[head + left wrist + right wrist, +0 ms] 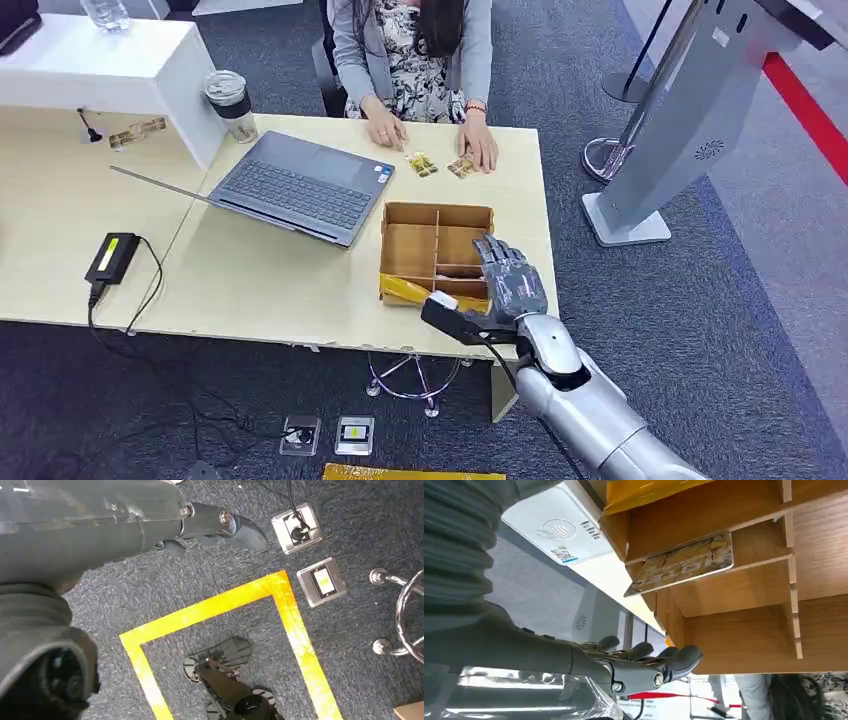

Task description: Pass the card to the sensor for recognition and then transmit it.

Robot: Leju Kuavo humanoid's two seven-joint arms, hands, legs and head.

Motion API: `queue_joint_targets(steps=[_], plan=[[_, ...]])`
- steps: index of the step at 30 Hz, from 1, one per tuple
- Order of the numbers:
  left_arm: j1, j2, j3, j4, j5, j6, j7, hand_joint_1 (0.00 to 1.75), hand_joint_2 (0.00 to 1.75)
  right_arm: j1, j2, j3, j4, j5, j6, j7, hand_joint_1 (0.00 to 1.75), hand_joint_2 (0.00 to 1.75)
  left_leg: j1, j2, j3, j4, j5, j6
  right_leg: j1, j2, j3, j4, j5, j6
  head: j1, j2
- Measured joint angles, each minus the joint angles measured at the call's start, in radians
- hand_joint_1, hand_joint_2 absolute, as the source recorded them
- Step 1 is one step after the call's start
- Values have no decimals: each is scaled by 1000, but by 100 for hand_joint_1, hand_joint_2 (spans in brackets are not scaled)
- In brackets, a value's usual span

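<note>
Here, right hand [512, 285] hovered over wooden box [437, 212], fingers spread, grasping nothing. Card [681, 564] lay tilted in 1 compartment, long axis along divider, just beside fingers [686, 657]. Left hand [220, 525] hung above floor, empty, fingers open.

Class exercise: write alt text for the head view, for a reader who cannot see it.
The robot's right hand reaches over a partitioned wooden box on a pale desk, fingers spread, holding nothing. Across the desk a seated person rests both hands beside two cards; an open laptop lies left of the box.
</note>
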Motion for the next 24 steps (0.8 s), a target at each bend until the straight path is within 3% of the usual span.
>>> queue_joint_targets(steps=[24], plan=[[0, 0, 0, 0, -7, -1, -4, 0, 0, -43, 16, -2, 114, -25, -80, -37, 0, 175, 0, 0, 0, 0, 0, 0, 0, 0, 0, 0, 0, 0, 0, 0]])
